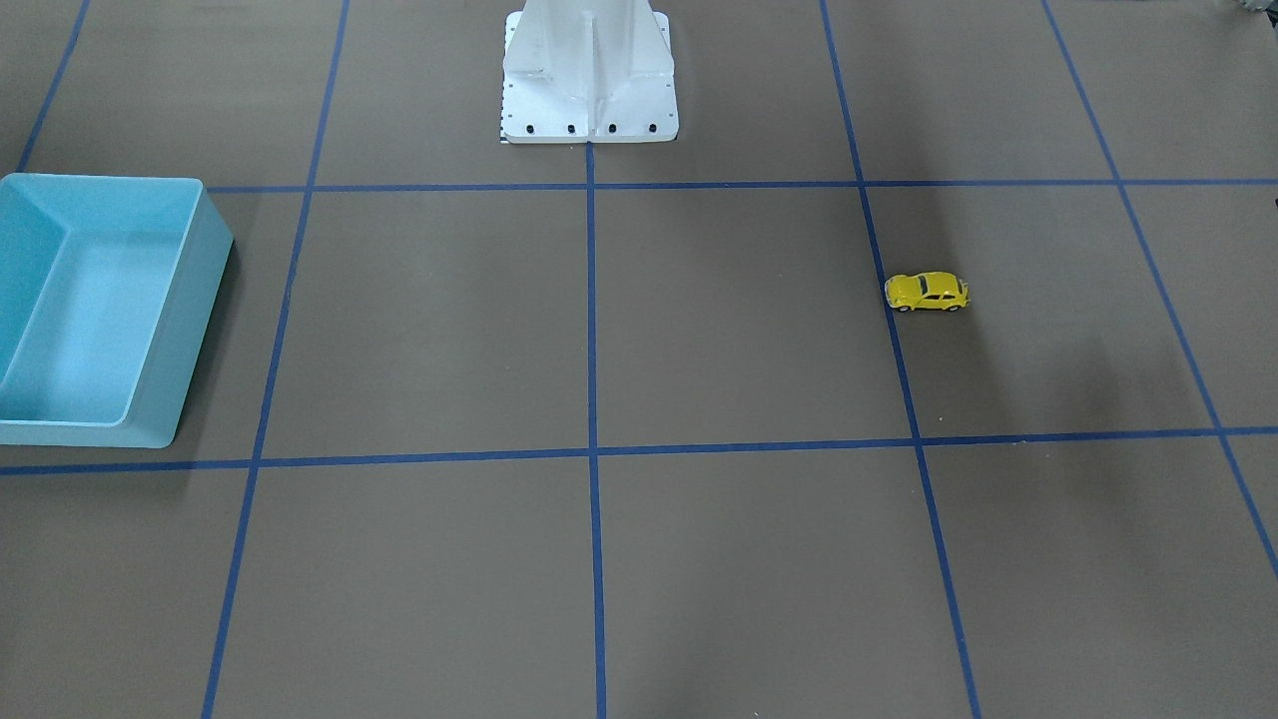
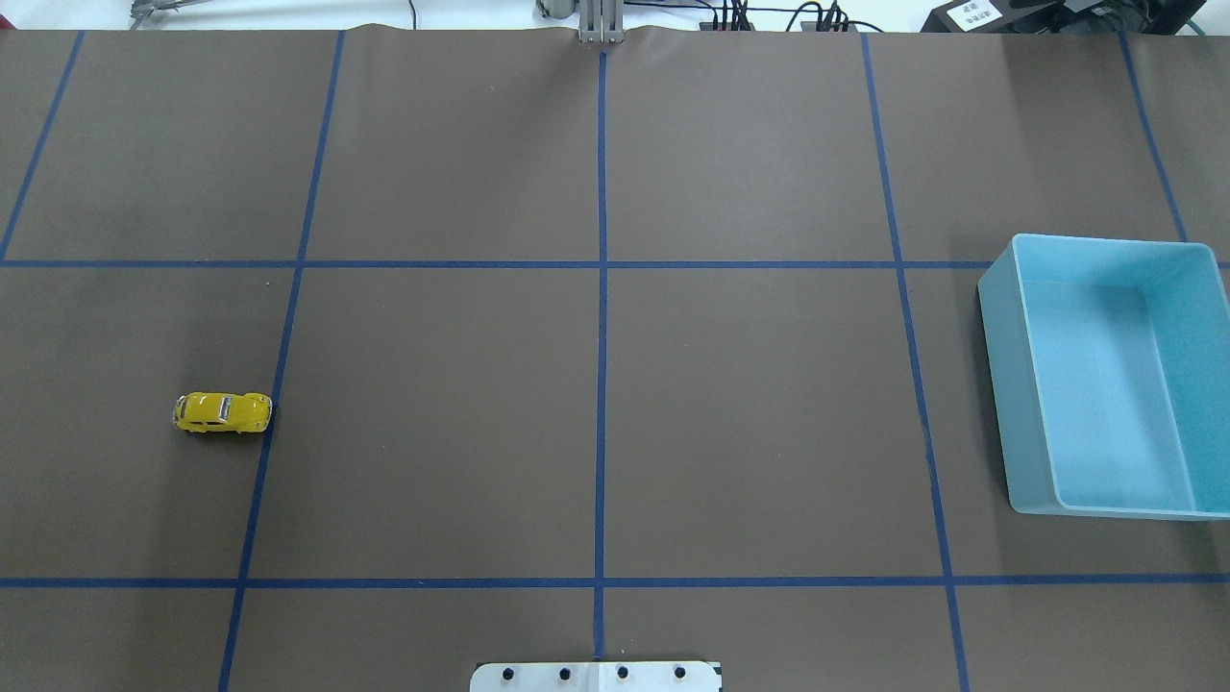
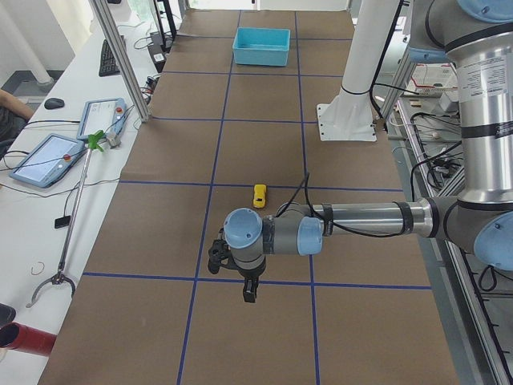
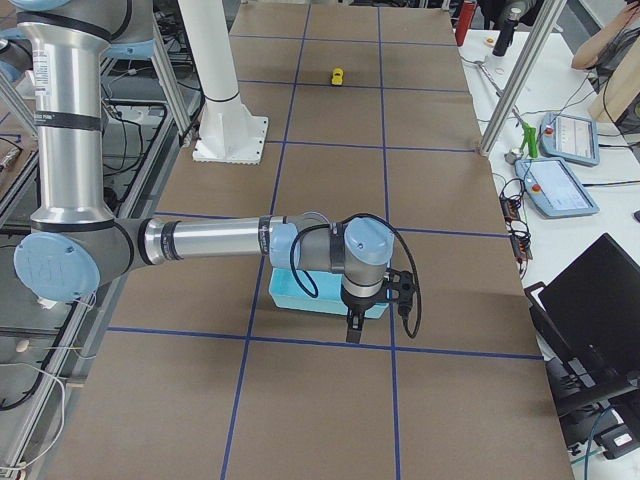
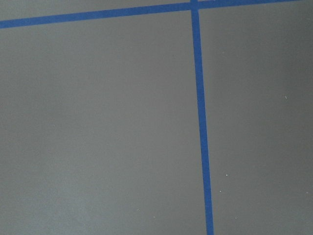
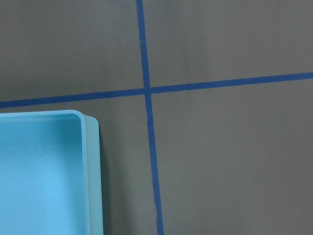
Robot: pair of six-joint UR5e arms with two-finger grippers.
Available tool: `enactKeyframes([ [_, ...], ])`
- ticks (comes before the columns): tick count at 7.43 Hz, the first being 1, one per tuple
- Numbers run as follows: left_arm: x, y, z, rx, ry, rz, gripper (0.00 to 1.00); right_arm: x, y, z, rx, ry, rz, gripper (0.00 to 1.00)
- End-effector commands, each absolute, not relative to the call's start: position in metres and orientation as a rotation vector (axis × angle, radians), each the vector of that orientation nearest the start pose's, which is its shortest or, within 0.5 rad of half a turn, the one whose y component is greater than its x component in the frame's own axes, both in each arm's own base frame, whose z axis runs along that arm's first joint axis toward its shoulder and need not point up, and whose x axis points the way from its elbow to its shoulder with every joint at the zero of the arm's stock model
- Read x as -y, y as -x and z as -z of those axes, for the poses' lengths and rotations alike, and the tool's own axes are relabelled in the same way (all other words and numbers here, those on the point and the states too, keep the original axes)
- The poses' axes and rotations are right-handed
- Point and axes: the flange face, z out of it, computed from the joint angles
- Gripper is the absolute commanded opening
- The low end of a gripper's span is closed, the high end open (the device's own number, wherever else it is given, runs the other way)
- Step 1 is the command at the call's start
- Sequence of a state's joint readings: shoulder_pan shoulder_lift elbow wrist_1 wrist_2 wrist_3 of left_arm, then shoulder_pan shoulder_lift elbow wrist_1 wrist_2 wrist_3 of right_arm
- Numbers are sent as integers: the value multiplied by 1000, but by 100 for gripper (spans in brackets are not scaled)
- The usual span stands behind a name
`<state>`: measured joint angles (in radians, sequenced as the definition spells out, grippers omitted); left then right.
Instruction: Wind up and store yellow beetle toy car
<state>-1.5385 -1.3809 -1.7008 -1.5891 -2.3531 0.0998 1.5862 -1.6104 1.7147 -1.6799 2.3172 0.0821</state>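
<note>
I count one yellow beetle toy car (image 2: pixel 222 412) well apart from one blue bin (image 2: pixel 1004 384), and I cannot tell whether my left gripper (image 3: pixel 249 290) or right gripper (image 4: pixel 352 328) is parted.

The table (image 2: pixel 750 423) in front of me is covered in flat brown sheeting, marked into large rectangles by blue tape lines (image 2: pixel 602 288). On my left half the yellow beetle toy car (image 2: pixel 223 412) stands on its wheels, lengthwise along the table, its end just beside one tape line. Well apart from it, on my right half, the open blue bin (image 2: pixel 1004 404) sits flat on the sheeting. My white base plate (image 2: pixel 596 676) is bolted at the near edge, on the centre line.
</note>
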Motion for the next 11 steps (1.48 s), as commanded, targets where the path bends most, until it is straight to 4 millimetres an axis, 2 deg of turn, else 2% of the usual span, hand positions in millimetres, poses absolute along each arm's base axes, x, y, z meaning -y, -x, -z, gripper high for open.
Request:
enactKeyframes([
  [1, 411, 53, -670, -783, -5, -111, 100, 472, -73, -619, 744, 25, -91, 100],
  [2, 412, 53, -669, -783, 3, -106, 100, 471, -73, -622, 744, 31, -94, 100],
  [3, 421, 53, -661, -782, -25, -115, 100, 472, -73, -620, 744, 27, -92, 100],
  [8, 429, 52, -646, -791, -53, -130, 100, 468, -73, -627, 742, 40, -97, 100],
  [9, 433, 48, -629, -806, -84, -153, 100, 468, -73, -627, 742, 40, -97, 100],
  [11, 437, 13, -583, -821, -140, -266, 100, 468, -73, -627, 739, 40, -98, 100],
])
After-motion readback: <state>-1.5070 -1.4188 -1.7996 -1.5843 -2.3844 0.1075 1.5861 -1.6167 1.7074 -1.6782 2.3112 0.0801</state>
